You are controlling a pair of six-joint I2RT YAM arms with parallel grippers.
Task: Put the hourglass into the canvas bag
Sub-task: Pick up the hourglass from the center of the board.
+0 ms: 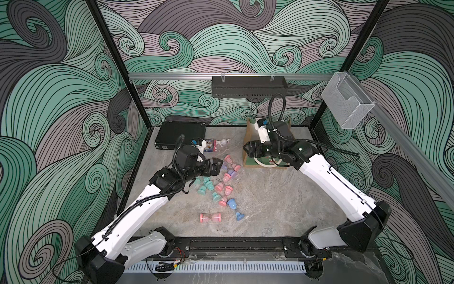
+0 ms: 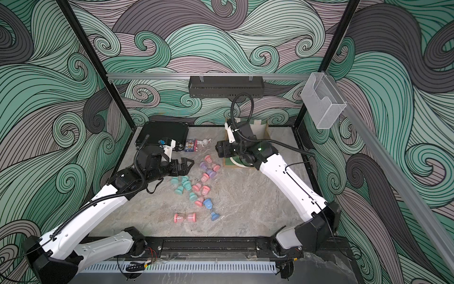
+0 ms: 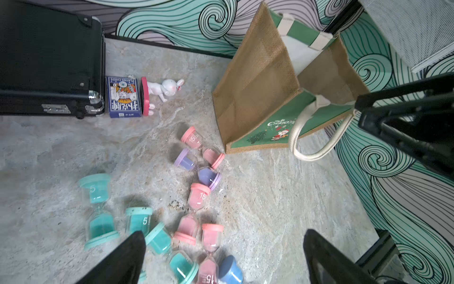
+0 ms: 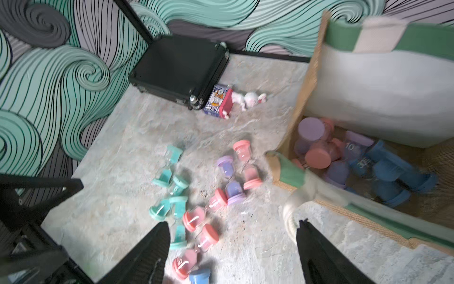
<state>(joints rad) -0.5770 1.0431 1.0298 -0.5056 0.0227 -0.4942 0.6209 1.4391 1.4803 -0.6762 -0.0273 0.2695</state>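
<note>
Scene: I look down on a grey, stone-patterned table, with two arms reaching in from the near edge.
Canvas bag: the canvas bag stands upright at the far right of the table. Its mouth is open and its green printed front faces the near edge.
Already inside: pink, purple and blue hourglasses lie heaped on the bag's floor.
Still out: a loose cluster of teal, pink, purple and blue ones lies between the arms, many of them touching. One pink hourglass lies alone, nearer me.
Right tool: the right tool hangs above the table just beside the bag's mouth, jaws spread wide and holding nothing. Its wrist view is blurred.
Left tool: the left tool hangs above the cluster, jaws also wide and empty.
Step in hand: I judge this to be the gap between a drop and a fresh pick.
Next move: it calls for lowering an empty tool over an hourglass with free flanks, closing across it, then carrying it over the bag's rim.
Watch for: the rope handle sits close to one right finger and could snag.
</note>
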